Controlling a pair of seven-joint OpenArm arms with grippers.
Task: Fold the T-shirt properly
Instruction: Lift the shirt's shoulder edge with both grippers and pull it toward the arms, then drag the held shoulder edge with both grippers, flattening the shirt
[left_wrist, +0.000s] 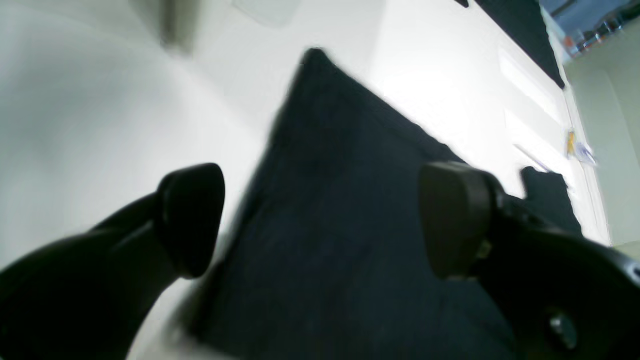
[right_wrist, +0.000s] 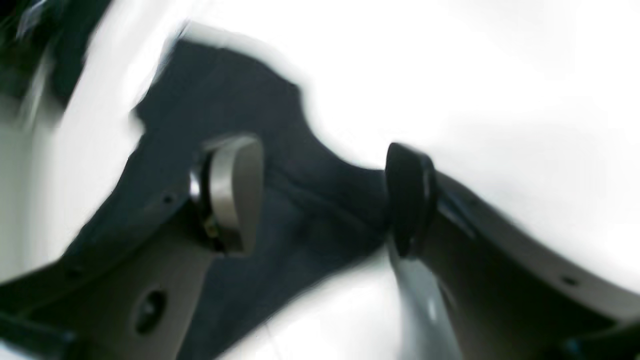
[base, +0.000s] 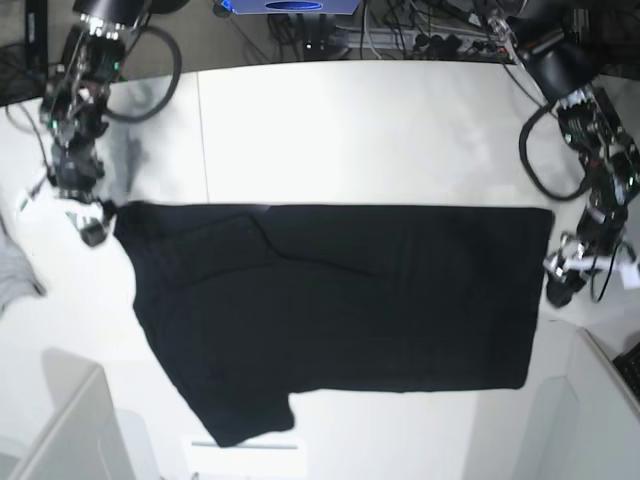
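Note:
The black T-shirt (base: 340, 300) lies spread flat on the white table (base: 350, 140), plain side up, with one sleeve reaching toward the front left. My right gripper (base: 92, 228) hovers at the shirt's far left corner. In the right wrist view the right gripper (right_wrist: 320, 197) stands open, with blurred dark T-shirt (right_wrist: 225, 90) below the gap. My left gripper (base: 562, 278) hangs just off the shirt's right edge. Its fingers (left_wrist: 192, 220) are spread wide in the left wrist view, above a pointed corner of the T-shirt (left_wrist: 340, 150), with nothing gripped.
A small grey cloth (base: 15, 270) lies at the table's left edge. White bins stand at the front left (base: 70, 430) and front right (base: 600, 400). Cables and equipment (base: 420, 40) line the back edge.

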